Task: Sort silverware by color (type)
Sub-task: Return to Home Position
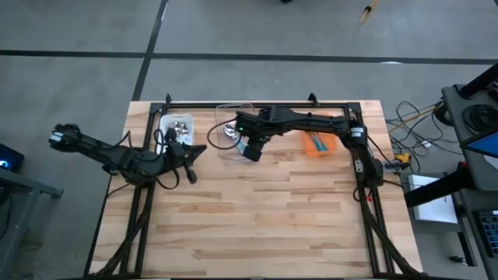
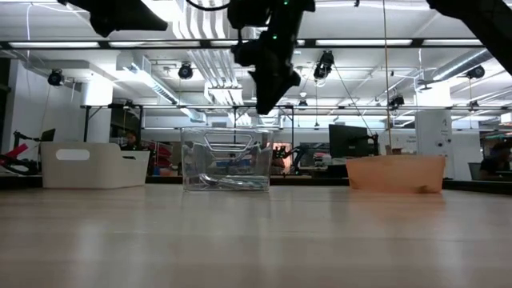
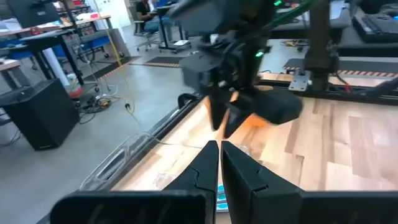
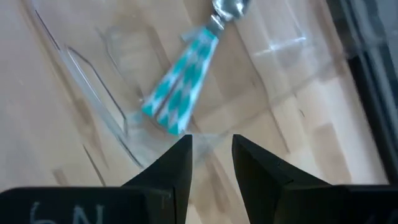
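Pale plank counter (image 1: pixel 257 218), butcher-block grain with a dull sheen, in a black tube frame; grey floor around it, bright open workshop behind. Right pincer (image 4: pixel 211 155): two blunt, dark, matte fingers (image 4: pixel 177 165) slightly parted, released, nothing between them. It points down over the clear bin (image 2: pixel 196 156), hanging well above the rim in the low view. Directly past the fingertips lie patterned spoons (image 4: pixel 180 81) with flat plastic handles in a teal-and-white zigzag and shiny metal necks. They rest on the floor of the clear bin, handle ends close to a wall. That bin is thin, see-through and rectangular with rounded corners. Right arm reaches from its post at the counter's right edge along the far side, wrist bent downward. Orange bin (image 1: pixel 331 149) sits under that forearm, opaque, with blue-handled spoons (image 1: pixel 314 142) inside. Left pincer (image 3: pixel 219 163): fingers pressed together, clenched on nothing, aimed level toward the right pincer. Left arm comes in low from the left edge, elbow off the counter. White bin (image 1: pixel 165 120), opaque with a handle slot, stands at the far left corner just behind the left wrist; silvery pieces (image 1: pixel 180 124) glint inside, too small to tell apart.
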